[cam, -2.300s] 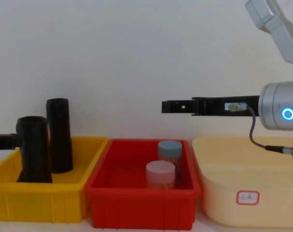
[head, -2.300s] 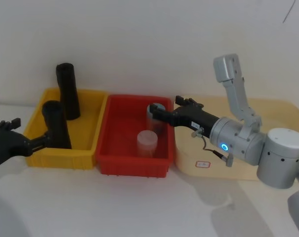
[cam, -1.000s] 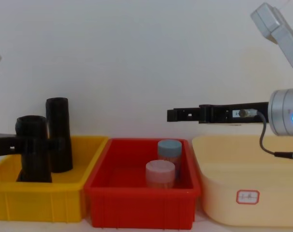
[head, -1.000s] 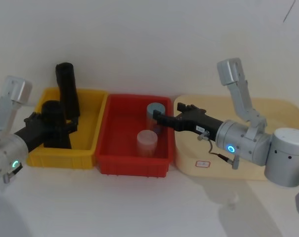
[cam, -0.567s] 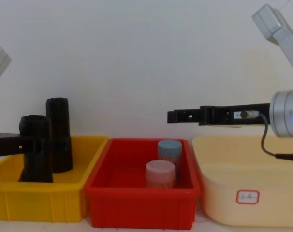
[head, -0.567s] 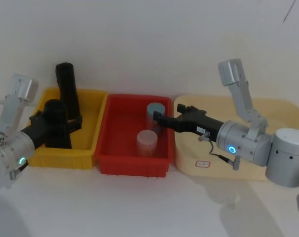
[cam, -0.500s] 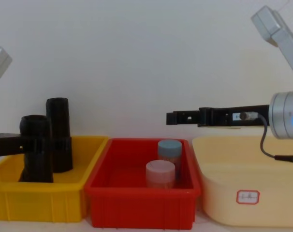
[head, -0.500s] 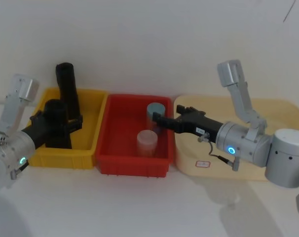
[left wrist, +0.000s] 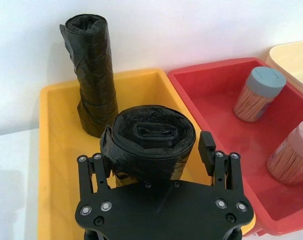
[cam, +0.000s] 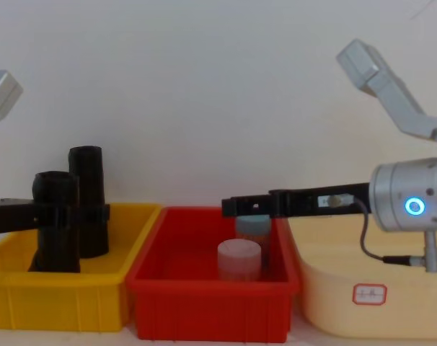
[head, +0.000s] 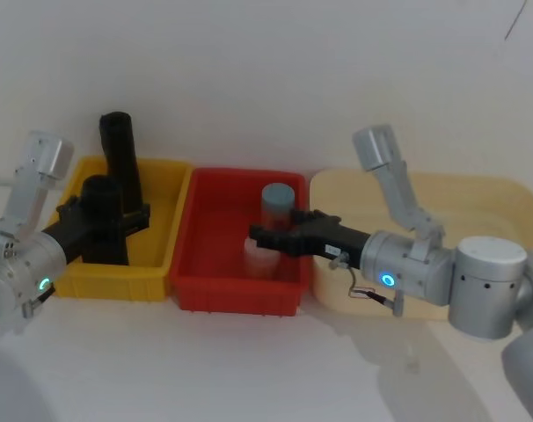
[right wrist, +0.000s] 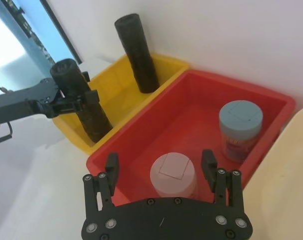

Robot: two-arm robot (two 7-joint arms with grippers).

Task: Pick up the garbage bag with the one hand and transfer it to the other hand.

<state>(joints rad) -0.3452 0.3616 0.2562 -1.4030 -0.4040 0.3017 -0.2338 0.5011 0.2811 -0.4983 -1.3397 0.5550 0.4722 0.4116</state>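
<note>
L hand (head: 126, 220) (green ring) open around bag (head: 98, 198) at mid-height. I see fingers (left wrist: 102, 165) open on either side of roll. Bag upright in yellow bin (head: 152, 264), just in front of 2nd roll (head: 119, 163). Can't tell if base is off bin floor. R hand (head: 259, 236) (blue ring) has fingers apart, hovers over red bin (head: 236, 299) above pink-lid jar (cam: 239, 261), well apart from bag.

1. Left tool (left wrist: 155, 145): black, two slender fingers, silver screws (left wrist: 105, 206).
2. Right tool (right wrist: 159, 161): alike.
3. Silver cylindrical wrists (head: 425, 272); green ring (head: 42, 284) left, blue ring (head: 387, 280) right; black cable (cam: 364, 234).
</note>
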